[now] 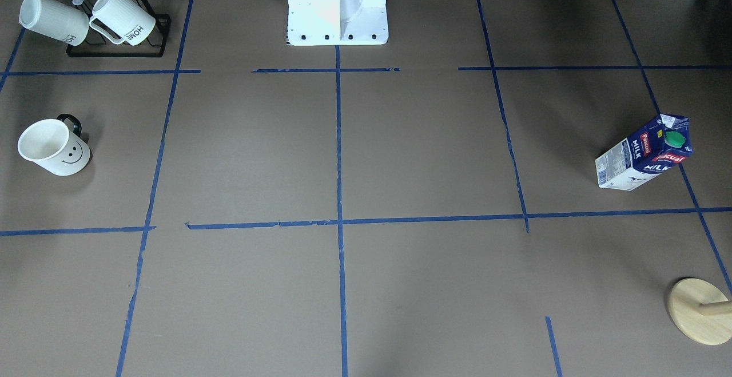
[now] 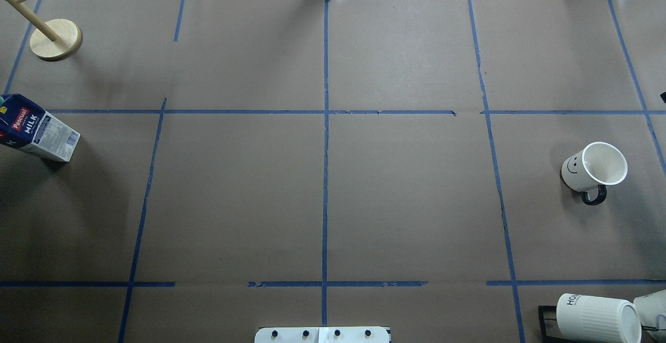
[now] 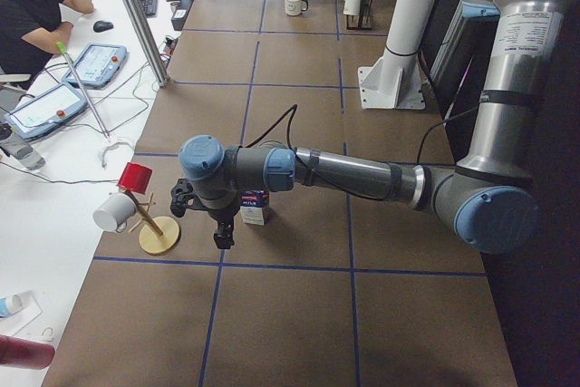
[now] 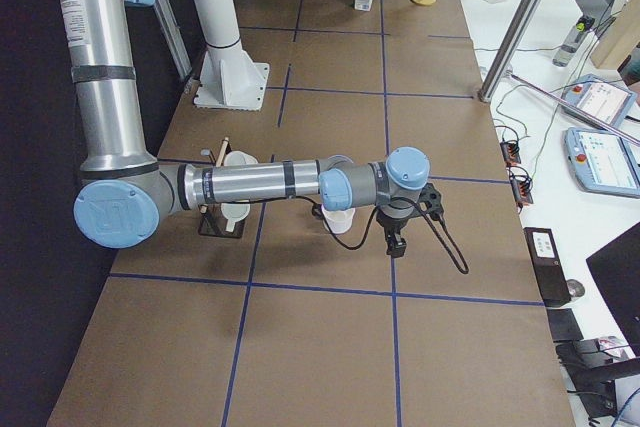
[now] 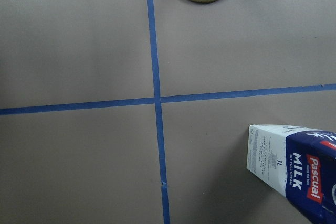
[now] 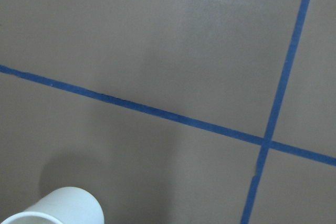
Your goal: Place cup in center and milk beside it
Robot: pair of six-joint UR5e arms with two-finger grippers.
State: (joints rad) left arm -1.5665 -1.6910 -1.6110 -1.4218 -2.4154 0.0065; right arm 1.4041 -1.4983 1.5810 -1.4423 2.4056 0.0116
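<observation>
The cup (image 1: 54, 148), a smooth white mug with a black handle and a smiley face, stands upright on the robot's right side (image 2: 593, 168). Its rim shows at the bottom of the right wrist view (image 6: 58, 208). The milk (image 1: 643, 154), a blue and white Pascual carton with a green cap, stands upright on the robot's left side (image 2: 36, 130) and shows in the left wrist view (image 5: 294, 169). My left gripper (image 3: 220, 237) hangs above the table beside the carton. My right gripper (image 4: 395, 244) hangs beside the cup (image 4: 340, 219). I cannot tell whether either is open or shut.
A black rack with two ribbed "HOME" mugs (image 1: 86, 19) stands near the robot's right. A wooden peg stand (image 2: 54, 38) stands beyond the milk. The white robot base (image 1: 337, 8) is at the near middle edge. An operator (image 3: 27, 6) sits at the far desk.
</observation>
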